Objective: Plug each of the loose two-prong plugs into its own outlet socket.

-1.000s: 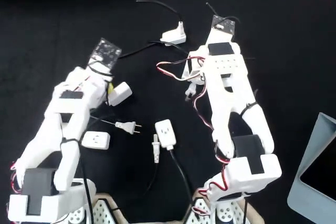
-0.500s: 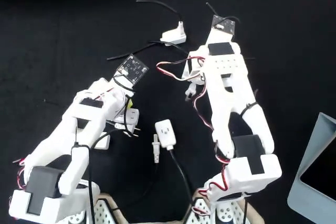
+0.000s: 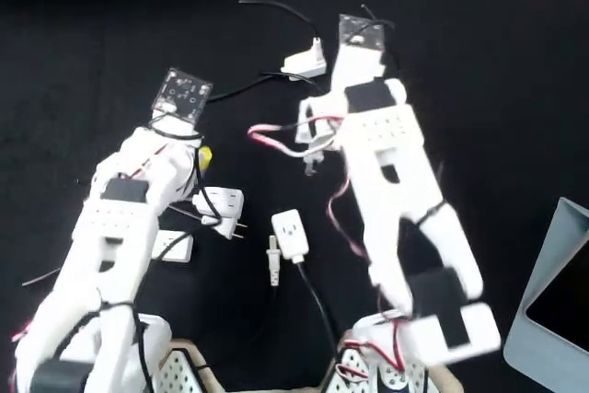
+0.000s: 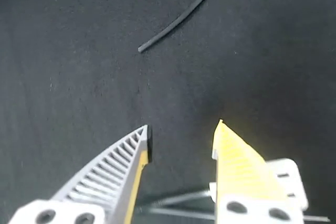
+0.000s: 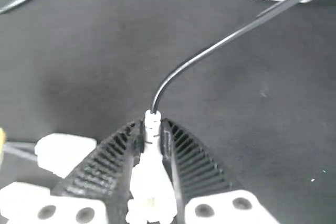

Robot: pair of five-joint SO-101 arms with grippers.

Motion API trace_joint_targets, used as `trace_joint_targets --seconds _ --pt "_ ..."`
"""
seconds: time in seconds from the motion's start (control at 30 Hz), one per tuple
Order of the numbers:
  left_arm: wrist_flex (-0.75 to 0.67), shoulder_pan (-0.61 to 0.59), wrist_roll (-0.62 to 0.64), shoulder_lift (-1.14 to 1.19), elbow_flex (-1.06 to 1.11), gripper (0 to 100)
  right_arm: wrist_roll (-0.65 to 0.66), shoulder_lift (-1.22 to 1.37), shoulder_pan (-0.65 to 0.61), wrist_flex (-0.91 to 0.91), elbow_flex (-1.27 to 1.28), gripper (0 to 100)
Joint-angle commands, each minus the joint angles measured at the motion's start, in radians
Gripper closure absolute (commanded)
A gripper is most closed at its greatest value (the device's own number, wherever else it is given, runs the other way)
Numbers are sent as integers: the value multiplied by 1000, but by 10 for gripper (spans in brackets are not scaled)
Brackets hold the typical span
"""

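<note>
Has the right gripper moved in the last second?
Yes. Seen from the high view, the right gripper, shut on a plug, has shifted left, toward the line of the white socket that lies still mid-table.

1 overhead view, 2 close wrist views

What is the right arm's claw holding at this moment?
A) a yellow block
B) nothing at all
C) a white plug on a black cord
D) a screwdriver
C: the right wrist view shows the right gripper shut on a white plug, its black cord curving away.
</note>
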Motion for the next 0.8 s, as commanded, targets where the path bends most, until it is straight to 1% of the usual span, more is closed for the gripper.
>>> trace_joint_targets --seconds 0.0,0.13,0.27,0.37,0.53,0.63,0.77 --pt "60 1 63 -130 13 796 11 -120 -58 -14 33 987" --pt "68 -27 109 -249 81 796 26 -180 -97 -130 147 986" --pt "63 -87 158 -365 177 796 210 -183 -107 -327 289 986" --pt "60 -116 163 -439 246 796 313 -191 -118 -411 355 987" --pt "58 -143 164 -483 262 796 373 -191 -207 -413 361 987" --pt "25 -160 167 -483 271 796 385 -193 -272 -356 340 987" --pt "-9 -189 242 -483 275 796 399 -193 -333 -258 277 987"
